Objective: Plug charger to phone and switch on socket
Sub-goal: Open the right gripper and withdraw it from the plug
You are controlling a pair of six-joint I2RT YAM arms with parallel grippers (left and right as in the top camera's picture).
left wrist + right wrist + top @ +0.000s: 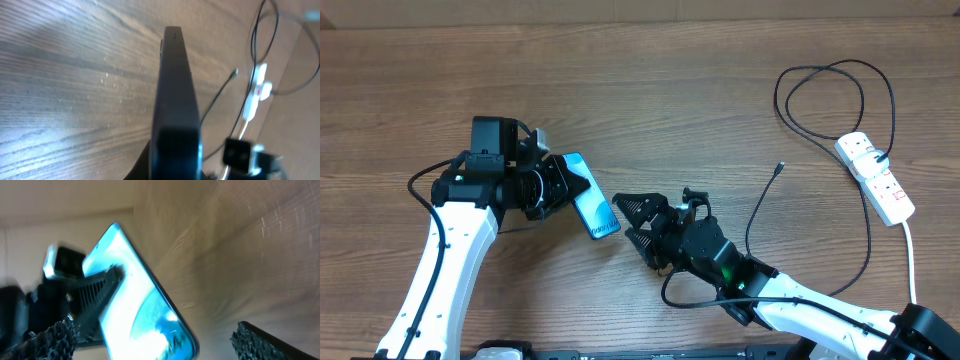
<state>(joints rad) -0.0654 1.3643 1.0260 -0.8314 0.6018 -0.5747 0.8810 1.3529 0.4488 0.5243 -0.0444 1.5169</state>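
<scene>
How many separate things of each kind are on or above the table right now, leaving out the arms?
Phones: 1, the phone, held in the left gripper
Charger cables: 1, the charger, its plug end lying loose on the table
Power strips: 1, the socket
Total: 3

No text is legible. The phone (592, 195) carries tiny print near its 5 o'clock end, too small to read. The socket (876, 177) shows only red switch marks.
</scene>
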